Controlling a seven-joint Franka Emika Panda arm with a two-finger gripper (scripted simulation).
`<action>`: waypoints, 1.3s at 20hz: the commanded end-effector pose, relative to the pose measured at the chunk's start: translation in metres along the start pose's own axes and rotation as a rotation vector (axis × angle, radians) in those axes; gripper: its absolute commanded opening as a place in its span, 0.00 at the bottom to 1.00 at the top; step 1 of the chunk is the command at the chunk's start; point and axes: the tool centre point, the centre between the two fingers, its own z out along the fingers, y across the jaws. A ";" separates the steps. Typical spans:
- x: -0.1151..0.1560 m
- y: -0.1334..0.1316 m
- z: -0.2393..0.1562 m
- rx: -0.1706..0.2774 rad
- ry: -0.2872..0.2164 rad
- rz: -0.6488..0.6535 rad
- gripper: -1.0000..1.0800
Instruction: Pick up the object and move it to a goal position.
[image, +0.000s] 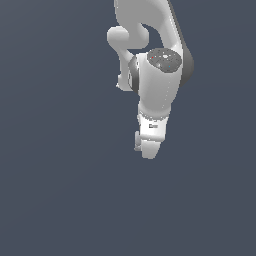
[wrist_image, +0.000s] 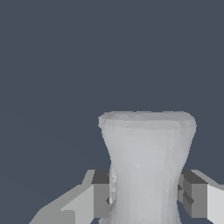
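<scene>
In the wrist view the object (wrist_image: 146, 148), a pale grey spool-shaped piece with a pinched waist and a flared end, stands between my two fingers. My gripper (wrist_image: 146, 197) is shut on it, with one dark pad (wrist_image: 101, 192) against one side of the waist and the other pad (wrist_image: 192, 194) against the opposite side. In the exterior view the white arm hangs down and the hand (image: 148, 147) points downward. The object is partly hidden behind the hand there.
A plain dark blue-grey surface (image: 60, 190) fills both views around the arm. No other objects, containers or edges show. No goal marker is visible.
</scene>
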 end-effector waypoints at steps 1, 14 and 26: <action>0.004 0.002 -0.029 0.000 0.001 0.000 0.00; 0.018 0.014 -0.149 0.000 0.000 0.001 0.00; 0.022 0.020 -0.181 0.000 0.000 0.002 0.00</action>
